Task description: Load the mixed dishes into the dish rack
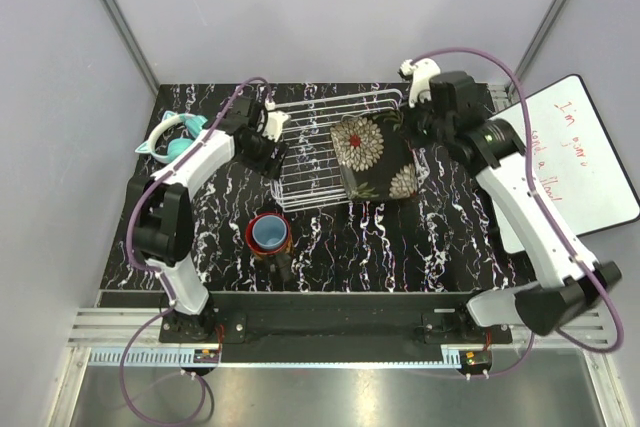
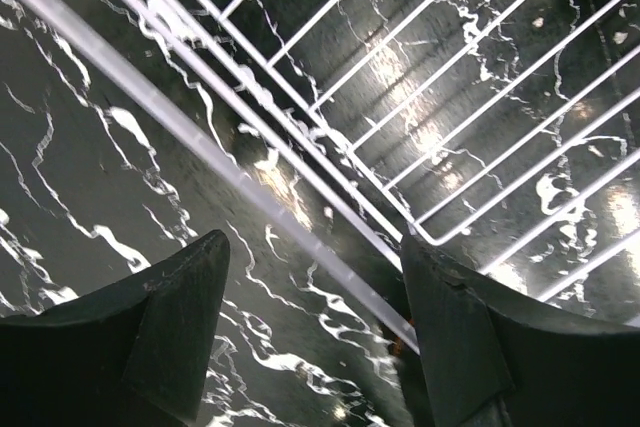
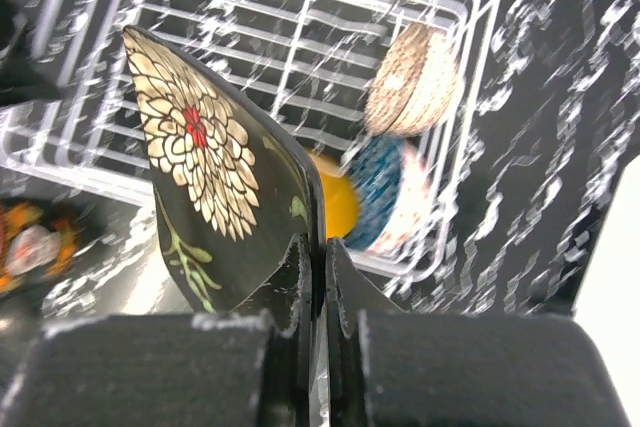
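Note:
The black square white-flowered plate (image 1: 368,155) hangs tilted over the right part of the white wire dish rack (image 1: 310,162). My right gripper (image 3: 322,247) is shut on its edge (image 3: 205,167). Behind it in the rack lie the gold lattice bowl (image 3: 413,78) and the mustard-yellow plate (image 3: 338,203). My left gripper (image 2: 315,282) is open at the rack's left side (image 1: 266,143), its fingers (image 2: 175,327) straddling the rim wire (image 2: 300,217). In front of the rack, on the table, the light blue cup (image 1: 267,233) sits inside the dark mug (image 1: 284,220) with red inside.
A blue patterned dish (image 3: 388,190) lies in the rack beside the yellow plate. A teal object (image 1: 172,137) lies at the table's left edge. A whiteboard (image 1: 580,157) with red writing lies off the right edge. Grey walls close in on both sides.

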You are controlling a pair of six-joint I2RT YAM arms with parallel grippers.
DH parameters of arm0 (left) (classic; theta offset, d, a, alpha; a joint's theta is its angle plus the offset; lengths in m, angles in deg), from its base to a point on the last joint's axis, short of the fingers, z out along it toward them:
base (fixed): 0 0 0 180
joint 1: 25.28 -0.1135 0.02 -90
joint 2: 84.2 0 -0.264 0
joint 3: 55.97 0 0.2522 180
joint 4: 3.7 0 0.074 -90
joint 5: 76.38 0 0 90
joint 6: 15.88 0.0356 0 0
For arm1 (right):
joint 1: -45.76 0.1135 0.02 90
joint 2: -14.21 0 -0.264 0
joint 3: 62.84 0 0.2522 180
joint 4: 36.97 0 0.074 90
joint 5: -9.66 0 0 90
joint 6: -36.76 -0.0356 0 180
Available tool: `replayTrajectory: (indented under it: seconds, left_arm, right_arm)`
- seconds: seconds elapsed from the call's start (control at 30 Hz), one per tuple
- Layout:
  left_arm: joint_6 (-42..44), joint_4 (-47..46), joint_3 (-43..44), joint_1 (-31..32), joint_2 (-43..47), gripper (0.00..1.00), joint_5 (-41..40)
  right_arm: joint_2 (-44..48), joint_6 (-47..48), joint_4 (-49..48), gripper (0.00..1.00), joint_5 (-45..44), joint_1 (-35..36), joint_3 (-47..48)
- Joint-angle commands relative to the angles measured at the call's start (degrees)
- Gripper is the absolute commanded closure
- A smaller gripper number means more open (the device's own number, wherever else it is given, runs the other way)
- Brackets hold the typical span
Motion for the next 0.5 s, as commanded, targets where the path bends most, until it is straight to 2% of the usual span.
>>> replayTrajectory:
  seconds: [0.0, 0.23, 0.3, 0.37, 0.47]
  left_arm:
    - [8.2, -2.1, -0.1, -1.7, -3.7, 0.32, -2.9]
    - [17.4, -2.5, 1.2, -1.8, -6.6, 0.49, -5.4]
    - [18.9, -2.5, 1.3, -1.9, -7.4, 0.57, -5.9]
    - [21.1, -2.6, 1.1, -1.9, -7.7, 0.70, -6.4]
    - [23.3, -2.6, 1.0, -1.8, -7.9, 0.76, -6.8]
  right_arm:
    - [-5.4, 6.7, -8.8, 1.00, -3.2, 0.0, 11.5]
    - [-13.7, 11.1, -9.5, 1.00, -4.9, -0.1, 21.3]
    - [-15.2, 12.2, -9.9, 1.00, -5.7, -0.1, 23.4]
    - [-16.2, 14.1, -10.9, 1.00, -6.4, -0.1, 24.4]
    - [-18.1, 16.2, -11.5, 1.00, -6.9, 0.0, 27.7]
